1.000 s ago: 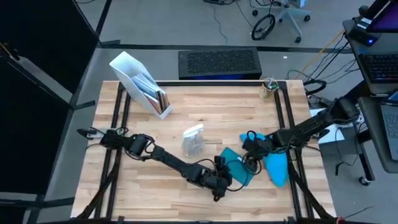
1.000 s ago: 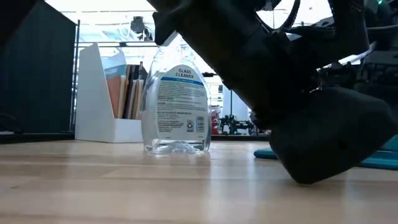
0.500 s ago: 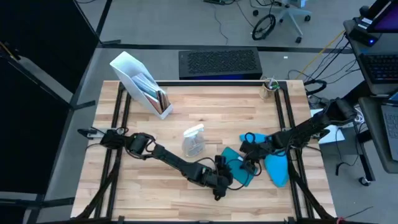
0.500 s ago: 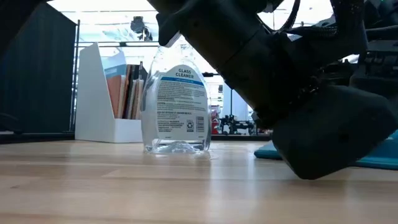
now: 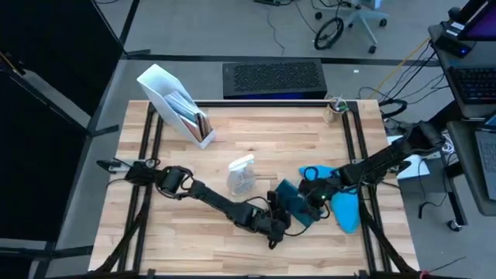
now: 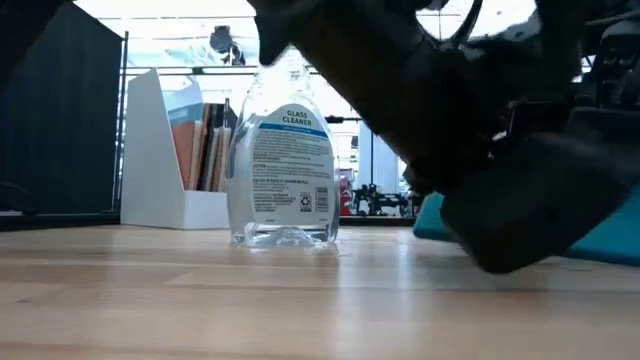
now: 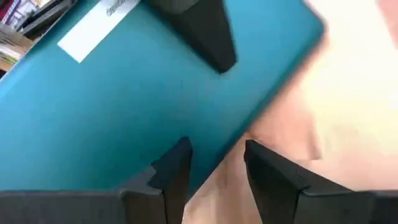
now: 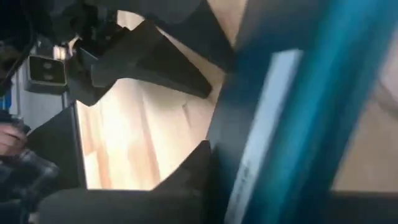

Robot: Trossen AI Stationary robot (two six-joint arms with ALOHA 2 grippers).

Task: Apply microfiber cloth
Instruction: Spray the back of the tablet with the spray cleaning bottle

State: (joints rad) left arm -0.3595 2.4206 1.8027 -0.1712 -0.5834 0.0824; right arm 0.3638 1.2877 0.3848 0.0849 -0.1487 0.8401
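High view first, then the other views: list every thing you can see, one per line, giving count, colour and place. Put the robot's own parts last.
microfiber cloth: one, sky blue, on the table's right side near the front
flat slab: one, teal with a white label, between the two grippers, beside the cloth
spray bottle: one, clear, labelled glass cleaner, upright mid-table
file holder: one, white, holding books, back left corner
small jar: one, pale, back right corner
table: one, light wood
perforated panel: one, black, on the floor behind the table
left gripper: one, dark, fingers apart over the slab's edge
right gripper: one, dark, at the slab's right side
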